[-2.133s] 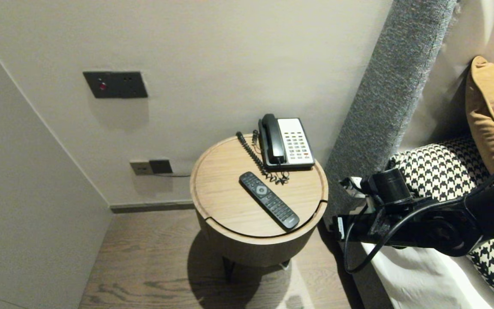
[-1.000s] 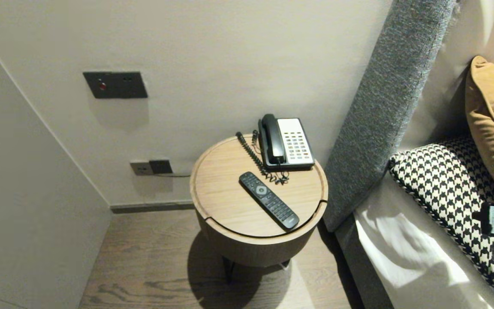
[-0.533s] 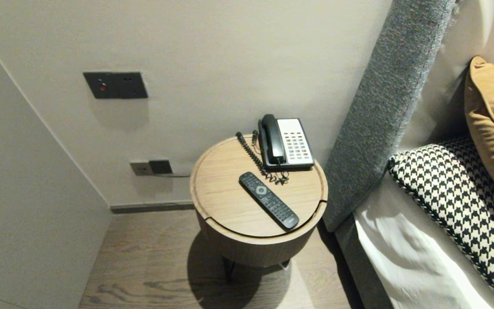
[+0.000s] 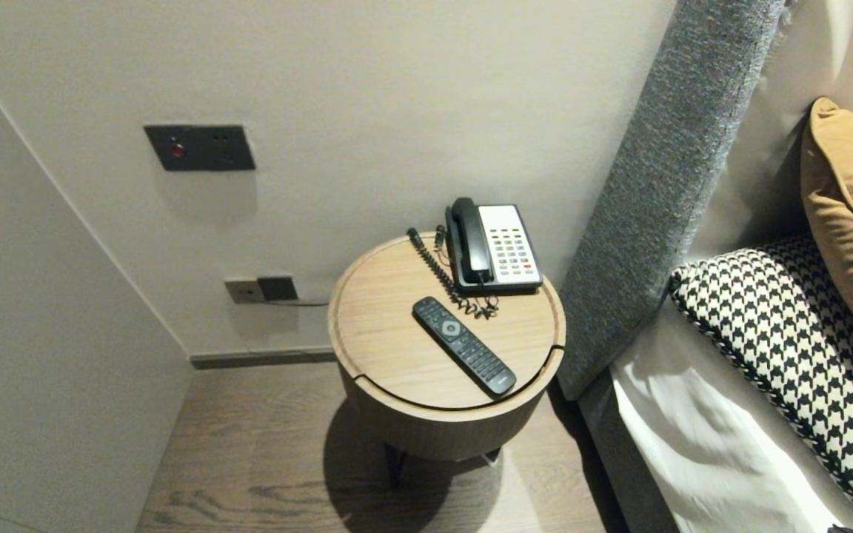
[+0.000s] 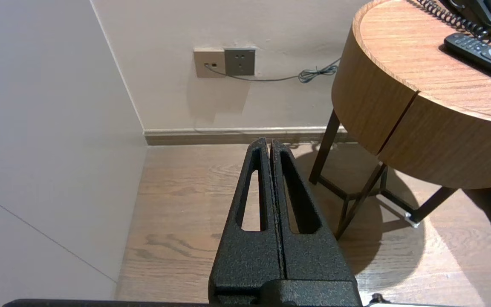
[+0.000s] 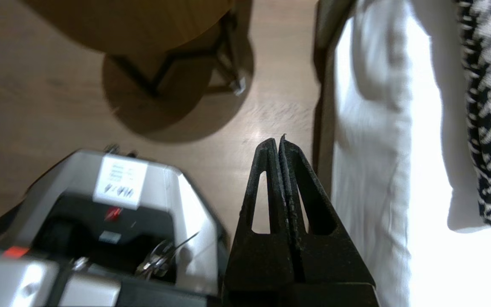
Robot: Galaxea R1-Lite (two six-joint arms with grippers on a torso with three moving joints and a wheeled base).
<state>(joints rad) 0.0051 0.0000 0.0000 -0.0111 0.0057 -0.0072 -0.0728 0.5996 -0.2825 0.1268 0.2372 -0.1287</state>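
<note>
My left tool [image 5: 270,143] and right tool [image 6: 278,141] sit closed, empty, off the desk [image 4: 378,348]. Idle step, I judge; taking the remote [image 4: 463,345], 7 o'clock from the phone [image 4: 498,249], needs one opened first.

Remote [image 4: 463,346] on table [image 4: 378,337], phone [image 4: 497,250] behind, bed [image 4: 700,444] rt.

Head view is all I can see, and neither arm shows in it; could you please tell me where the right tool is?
Observer: The right tool hangs shut over the wooden floor, close beside the bed.
Operator: Thank you. And the other one?
Observer: The left tool is shut too, low beside the round table, pointing towards the wall socket.
Operator: Is either of them holding anything?
Observer: No, both are closed on nothing.
</note>
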